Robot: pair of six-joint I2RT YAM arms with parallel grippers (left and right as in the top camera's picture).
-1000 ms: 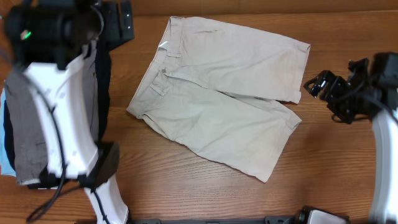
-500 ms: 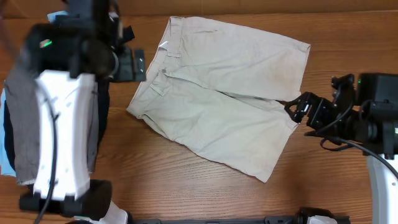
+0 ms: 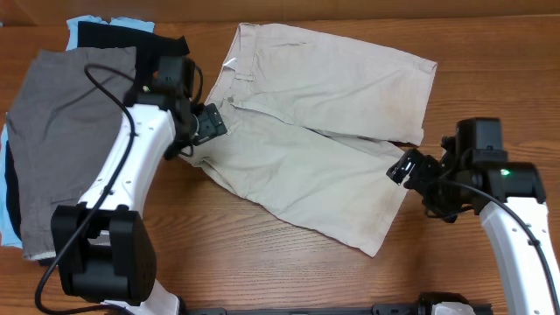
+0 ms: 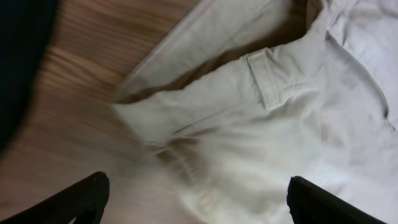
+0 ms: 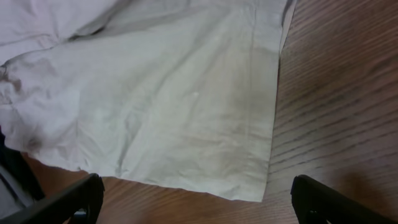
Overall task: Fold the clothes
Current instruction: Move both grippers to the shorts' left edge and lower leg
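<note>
Overhead: the khaki shorts (image 3: pixel 315 131) lie flat on the table (image 3: pixel 262 271), waistband at 10 o'clock, legs toward 4 o'clock. The left gripper (image 3: pixel 208 124) is at the waistband, the right gripper (image 3: pixel 404 168) at the lower leg hem. Left wrist: its fingers (image 4: pixel 81 196) stand wide apart over the waistband corner. Right wrist: the fingers (image 5: pixel 68 199) are also spread, holding nothing, above the hem

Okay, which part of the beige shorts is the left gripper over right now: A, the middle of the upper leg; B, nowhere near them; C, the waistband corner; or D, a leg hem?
C: the left gripper hangs over the waistband corner of the shorts, and its wrist camera looks down on the waistband edge with a belt loop.
</note>
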